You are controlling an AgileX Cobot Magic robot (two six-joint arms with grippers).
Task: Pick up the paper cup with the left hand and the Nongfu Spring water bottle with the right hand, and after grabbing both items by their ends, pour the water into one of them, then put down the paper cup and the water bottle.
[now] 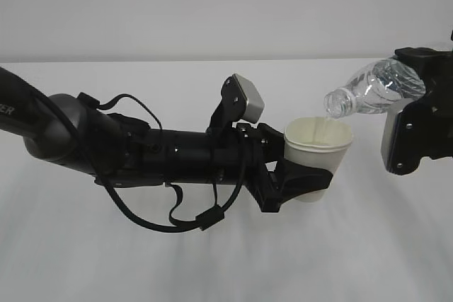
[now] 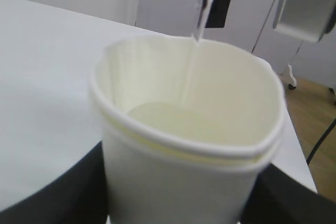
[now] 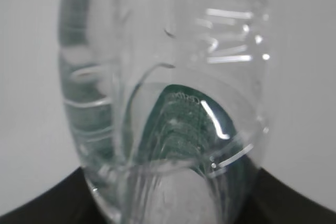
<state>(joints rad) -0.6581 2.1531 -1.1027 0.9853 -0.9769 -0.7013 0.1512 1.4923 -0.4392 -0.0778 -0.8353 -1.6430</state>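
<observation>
The cream-white paper cup (image 1: 316, 148) is held upright above the table, with my left gripper (image 1: 301, 185) shut round its lower half. Its rim is squeezed slightly out of round (image 2: 189, 129). My right gripper (image 1: 414, 114) is shut on the Nongfu Spring water bottle (image 1: 371, 90), which lies tipped with its open mouth just over the cup's far rim. A thin stream of water (image 2: 197, 51) runs from the bottle into the cup, and a shallow pool shows at the bottom. The right wrist view is filled by the clear ribbed bottle (image 3: 163, 103), its green label showing through.
The white table (image 1: 212, 259) spreads below both arms, against a plain white wall. The left arm's black cables (image 1: 177, 213) loop under its forearm. In the left wrist view the table's far edge and a wooden floor (image 2: 315, 124) show at the right.
</observation>
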